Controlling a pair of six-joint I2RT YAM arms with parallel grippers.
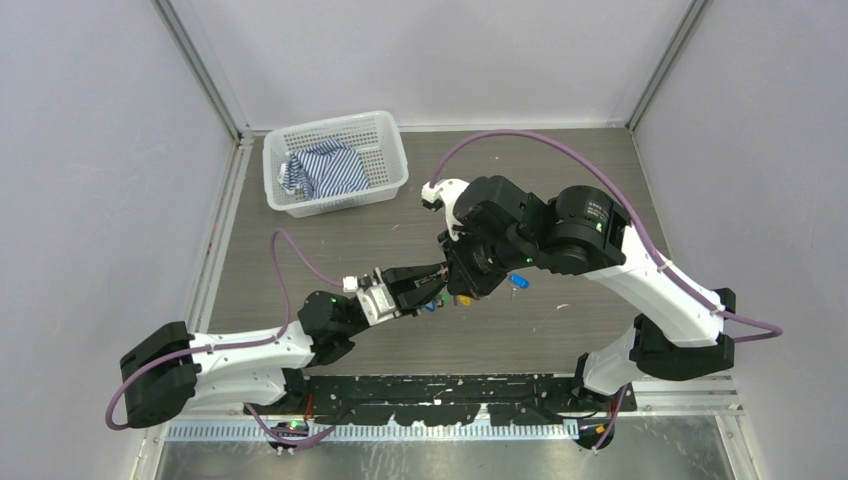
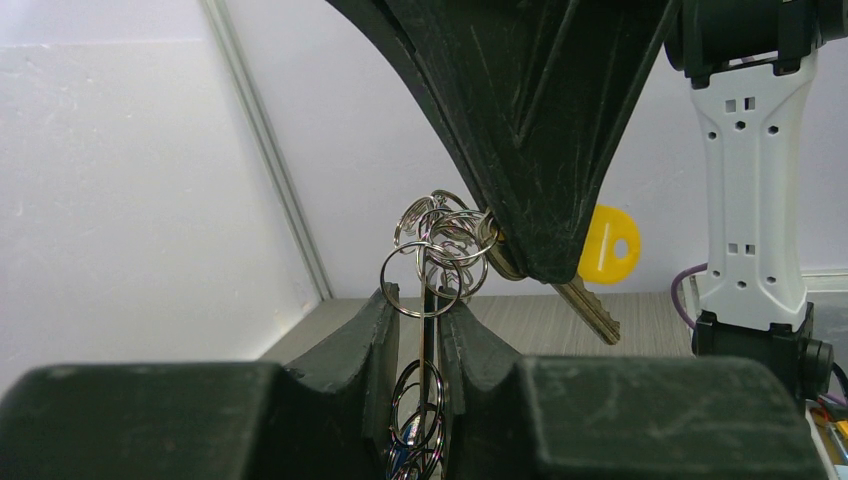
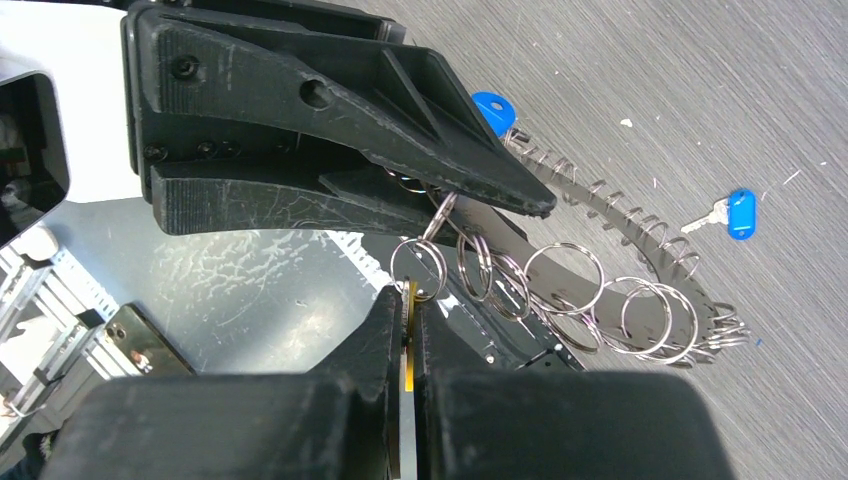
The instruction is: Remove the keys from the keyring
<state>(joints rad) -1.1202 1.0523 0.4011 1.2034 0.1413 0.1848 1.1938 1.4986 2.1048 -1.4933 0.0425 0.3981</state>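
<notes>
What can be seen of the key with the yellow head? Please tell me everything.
The yellow-headed key has a round yellow plastic-looking head with a hole, and a toothed metal blade pointing down and right in the left wrist view. It is held in the air above the table. The right gripper is shut on it, hiding its middle. The keyring hangs close beside it; whether the key is threaded on cannot be seen.

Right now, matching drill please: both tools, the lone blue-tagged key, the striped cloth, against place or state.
1 left tool
2 right tool
3 lone blue-tagged key
4 striped cloth

A in the white basket
B lying on the table
C shut on the keyring
D shut on the yellow-tagged key

Pairs: 1-C, 2-D, 3-B, 4-A
</notes>
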